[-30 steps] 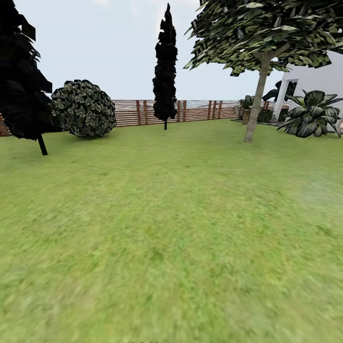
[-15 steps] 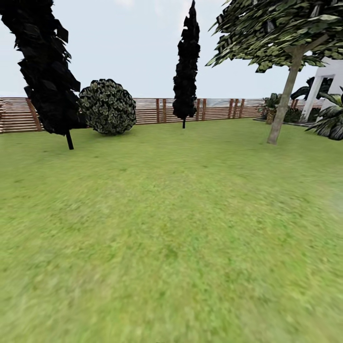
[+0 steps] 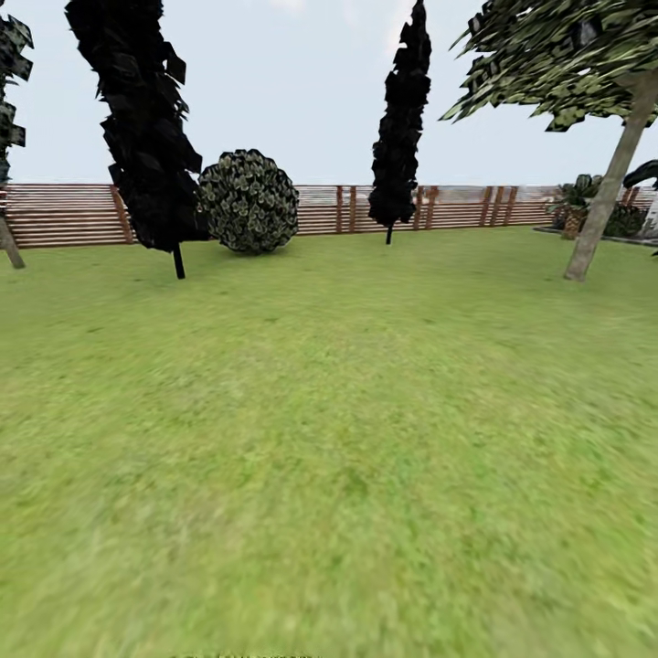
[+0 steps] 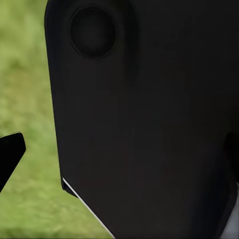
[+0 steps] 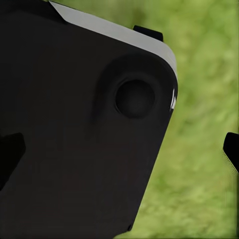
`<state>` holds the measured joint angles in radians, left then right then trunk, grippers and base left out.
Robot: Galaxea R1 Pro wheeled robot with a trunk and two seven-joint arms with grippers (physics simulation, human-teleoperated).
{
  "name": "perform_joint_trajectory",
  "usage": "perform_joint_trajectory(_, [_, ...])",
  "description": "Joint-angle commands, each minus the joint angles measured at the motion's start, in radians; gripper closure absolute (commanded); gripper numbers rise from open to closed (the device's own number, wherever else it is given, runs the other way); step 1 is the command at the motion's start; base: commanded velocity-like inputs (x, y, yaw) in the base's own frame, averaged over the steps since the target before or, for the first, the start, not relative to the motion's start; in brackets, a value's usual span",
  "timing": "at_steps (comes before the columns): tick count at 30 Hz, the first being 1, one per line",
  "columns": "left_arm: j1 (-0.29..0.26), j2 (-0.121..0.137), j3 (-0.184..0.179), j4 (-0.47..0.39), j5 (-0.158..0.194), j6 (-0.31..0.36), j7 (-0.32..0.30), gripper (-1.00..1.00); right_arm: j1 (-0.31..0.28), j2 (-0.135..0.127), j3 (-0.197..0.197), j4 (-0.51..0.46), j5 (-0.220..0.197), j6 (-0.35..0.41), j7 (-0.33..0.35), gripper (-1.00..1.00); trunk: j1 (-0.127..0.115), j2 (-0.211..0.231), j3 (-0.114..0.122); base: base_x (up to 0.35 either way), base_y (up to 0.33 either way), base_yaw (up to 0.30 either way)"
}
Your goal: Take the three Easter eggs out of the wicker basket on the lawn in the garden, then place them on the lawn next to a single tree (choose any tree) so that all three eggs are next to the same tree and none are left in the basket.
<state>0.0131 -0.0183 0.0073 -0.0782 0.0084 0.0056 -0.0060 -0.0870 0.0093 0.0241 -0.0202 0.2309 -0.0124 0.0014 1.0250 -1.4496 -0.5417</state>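
The lawn [image 3: 329,439] spreads wide and flat in the head view. A tree [image 3: 603,196] with a leaning grey-beige trunk and a green crown stands at the far right. The Easter eggs and the wicker basket are out of view. In the left wrist view my left gripper [image 4: 119,154] is held against a dark part of the robot's body, its fingertips [image 4: 11,152] wide apart with nothing between them. My right gripper [image 5: 119,152] stands the same way in the right wrist view, with fingertips [image 5: 232,149] at both edges and grass behind.
A brown slat fence [image 3: 64,215] closes the far side. Before it stand two dark narrow conifers [image 3: 146,128] [image 3: 400,119] and a round bush [image 3: 249,201]. Another trunk [image 3: 9,245] shows at the left edge, and potted plants [image 3: 576,206] at the far right.
The whole head view has shifted: the camera has turned left, so trees, bush and fence slid right, and the white house left the frame. Nothing in the garden itself moved.
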Motion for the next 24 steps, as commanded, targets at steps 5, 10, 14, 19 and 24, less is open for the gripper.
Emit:
perform_joint_trajectory(5, [0.001,0.0,0.0,-0.002,0.001,0.001,0.0,-1.0,0.0,0.0,0.002,0.0,0.004,-0.001,0.0,-1.0,0.0,0.0,-0.004,0.0,0.0,0.262])
perform_joint_trajectory(10, [0.001,0.0,0.001,-0.002,0.001,0.001,0.0,-1.0,0.0,0.0,0.002,0.0,0.004,-0.001,0.0,-1.0,0.0,0.0,-0.007,0.0,0.0,0.262])
perform_joint_trajectory(14, [0.001,0.0,0.0,-0.002,0.002,0.001,0.0,-1.0,0.0,-0.001,0.002,0.0,0.004,-0.001,0.0,-1.0,0.0,0.0,-0.009,0.0,0.0,0.261])
perform_joint_trajectory(19, [0.001,0.0,0.002,-0.002,0.002,0.001,0.0,-1.0,0.0,-0.001,0.002,0.0,0.004,-0.001,0.0,-1.0,0.0,0.0,-0.012,0.0,0.0,0.262])
perform_joint_trajectory(24, [0.001,0.0,0.002,-0.002,0.002,0.001,0.0,-1.0,0.0,0.0,0.002,0.0,0.004,-0.001,0.0,-1.0,0.0,0.0,-0.016,0.0,0.0,0.262])
